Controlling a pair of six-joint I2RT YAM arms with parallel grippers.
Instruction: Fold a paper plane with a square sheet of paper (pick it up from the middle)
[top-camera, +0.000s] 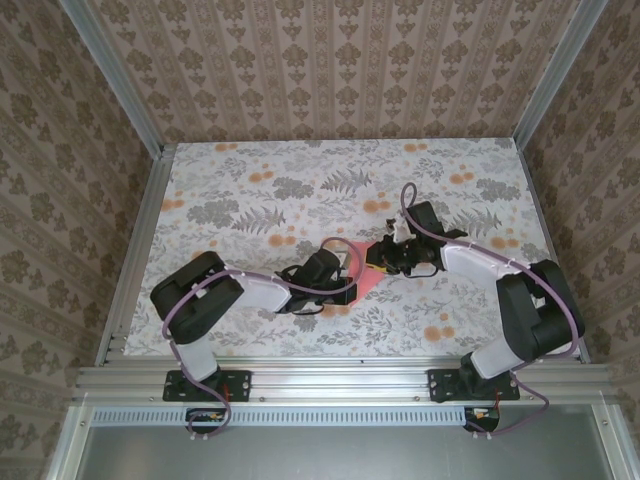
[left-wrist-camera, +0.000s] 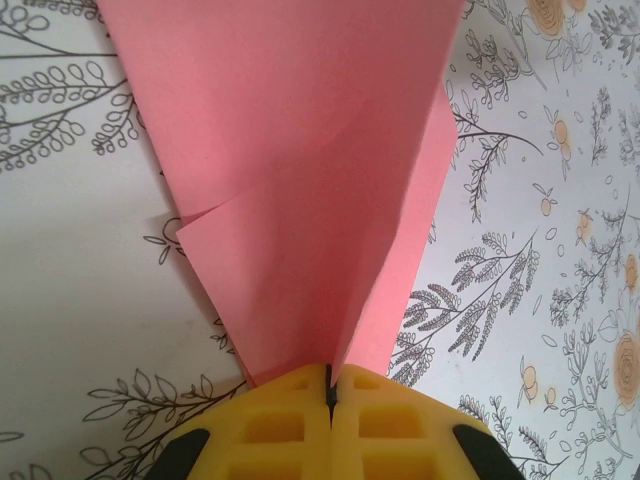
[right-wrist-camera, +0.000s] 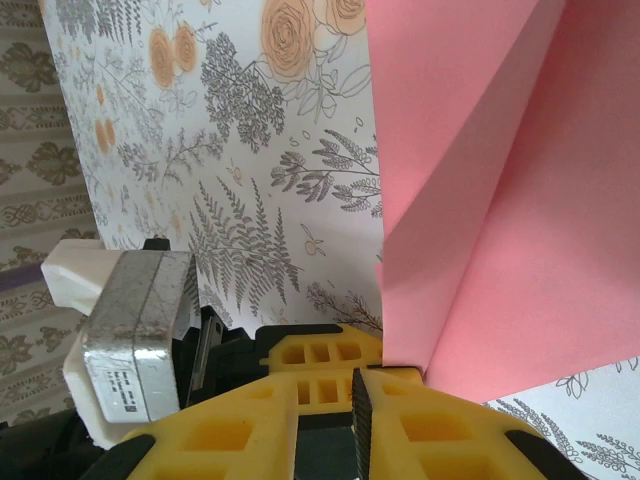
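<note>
TABLE (top-camera: 250, 205): flat, white cover printed all over with grey ferns and orange blooms | EDGE: metal rail (top-camera: 340, 376) running along the near side | ON IT: here's the pink paper plane (top-camera: 371, 283), part-folded, near the middle, creased flaps spread on the print

A: The pink-red paper (left-wrist-camera: 300, 200) looks thin and matt, smooth apart from its sharp creases.
B: Yes, no shine on it. The left fingers (left-wrist-camera: 270, 430) are yellow moulded plastic, matt, with a waffle of square pockets; the right fingers (right-wrist-camera: 240, 435) look the same.
A: The desk (left-wrist-camera: 70, 300) has a smooth printed covering, flat and dull.
B: Its frame (top-camera: 340, 378) is bare aluminium rail, satin grey. The arm shells (top-camera: 255, 292) are white and black plastic, faintly glossy.
A: The walls (top-camera: 330, 70) are patterned cloth or wallpaper; I cannot tell which
</note>
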